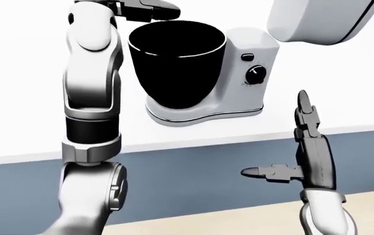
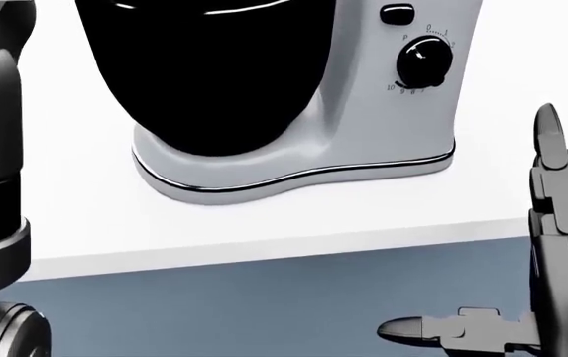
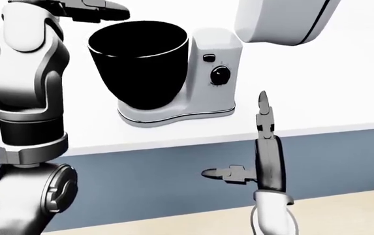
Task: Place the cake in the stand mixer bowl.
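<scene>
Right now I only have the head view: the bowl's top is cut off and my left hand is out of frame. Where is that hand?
Observer: In the left-eye view the left hand is raised at the top, just above the left part of the rim of the bowl.
Operator: Is the cake in it?
Observer: No cake shows in any view. The underside of the fingers is hidden, so I cannot tell whether the hand holds anything.
Operator: Is the mixer head in the way?
Observer: No. The mixer head is tilted up at the view's top right, which leaves the bowl's mouth uncovered.
</scene>
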Tool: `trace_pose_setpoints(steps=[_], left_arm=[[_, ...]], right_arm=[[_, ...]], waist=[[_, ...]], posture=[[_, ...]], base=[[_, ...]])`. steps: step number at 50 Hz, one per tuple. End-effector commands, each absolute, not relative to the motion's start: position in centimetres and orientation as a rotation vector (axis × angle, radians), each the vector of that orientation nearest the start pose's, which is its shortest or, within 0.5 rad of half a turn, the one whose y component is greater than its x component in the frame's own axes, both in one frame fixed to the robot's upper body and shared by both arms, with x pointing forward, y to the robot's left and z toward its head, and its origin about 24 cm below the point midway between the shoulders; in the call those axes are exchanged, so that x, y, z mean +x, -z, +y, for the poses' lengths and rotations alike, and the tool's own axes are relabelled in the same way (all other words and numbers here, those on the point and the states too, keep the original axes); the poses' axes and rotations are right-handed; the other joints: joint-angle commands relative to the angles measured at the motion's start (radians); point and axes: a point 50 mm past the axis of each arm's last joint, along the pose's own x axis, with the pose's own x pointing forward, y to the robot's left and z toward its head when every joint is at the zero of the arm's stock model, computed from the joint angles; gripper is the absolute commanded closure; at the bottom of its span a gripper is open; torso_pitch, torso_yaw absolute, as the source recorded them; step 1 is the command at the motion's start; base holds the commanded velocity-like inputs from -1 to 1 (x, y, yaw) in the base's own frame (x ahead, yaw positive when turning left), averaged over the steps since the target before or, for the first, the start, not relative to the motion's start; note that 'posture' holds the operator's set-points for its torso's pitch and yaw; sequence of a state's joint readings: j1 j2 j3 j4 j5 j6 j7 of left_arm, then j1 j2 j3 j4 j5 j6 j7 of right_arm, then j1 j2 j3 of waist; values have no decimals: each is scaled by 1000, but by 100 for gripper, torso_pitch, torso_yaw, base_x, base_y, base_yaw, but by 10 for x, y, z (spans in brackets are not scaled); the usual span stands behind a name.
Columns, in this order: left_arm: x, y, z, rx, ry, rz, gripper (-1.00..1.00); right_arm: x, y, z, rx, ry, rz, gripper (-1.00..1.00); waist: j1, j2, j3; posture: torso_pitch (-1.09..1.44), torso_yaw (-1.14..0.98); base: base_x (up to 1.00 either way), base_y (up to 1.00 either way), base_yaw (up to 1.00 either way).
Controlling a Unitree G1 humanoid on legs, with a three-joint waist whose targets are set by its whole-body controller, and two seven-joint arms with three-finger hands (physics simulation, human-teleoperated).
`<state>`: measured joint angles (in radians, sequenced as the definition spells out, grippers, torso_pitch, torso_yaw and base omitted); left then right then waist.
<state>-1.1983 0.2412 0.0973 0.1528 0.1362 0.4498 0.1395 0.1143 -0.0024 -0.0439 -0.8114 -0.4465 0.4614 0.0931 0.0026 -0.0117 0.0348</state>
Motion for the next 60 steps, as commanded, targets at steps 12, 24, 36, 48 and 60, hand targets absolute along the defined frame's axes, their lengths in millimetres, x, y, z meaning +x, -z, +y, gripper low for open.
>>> trace_pose_setpoints(steps=[12, 24, 36, 48, 60], left_arm=[[348, -382, 157, 191, -220, -679, -100], [361, -383, 183, 179, -287, -657, -100], [370, -372, 207, 194, -345, -626, -100], [377, -360, 231, 214, -407, -601, -100], [377, -350, 253, 236, -477, -596, -100]], right_arm=[[196, -169, -177, -408, 236, -279, -100], [197, -170, -177, -410, 233, -279, -100], [198, -170, -177, -410, 229, -277, -100], [199, -171, -175, -411, 223, -275, -100], [201, -169, -175, -409, 219, -271, -100]], waist=[[-1, 3, -23], [-2, 7, -24], [-3, 12, -26], [-5, 17, -29], [-6, 22, -31]], posture=[[0, 0], [0, 0], [0, 0], [0, 0], [0, 0]], base=[[0, 0, 0], [0, 0, 0], [0, 0, 0], [0, 0, 0], [0, 0, 0]])
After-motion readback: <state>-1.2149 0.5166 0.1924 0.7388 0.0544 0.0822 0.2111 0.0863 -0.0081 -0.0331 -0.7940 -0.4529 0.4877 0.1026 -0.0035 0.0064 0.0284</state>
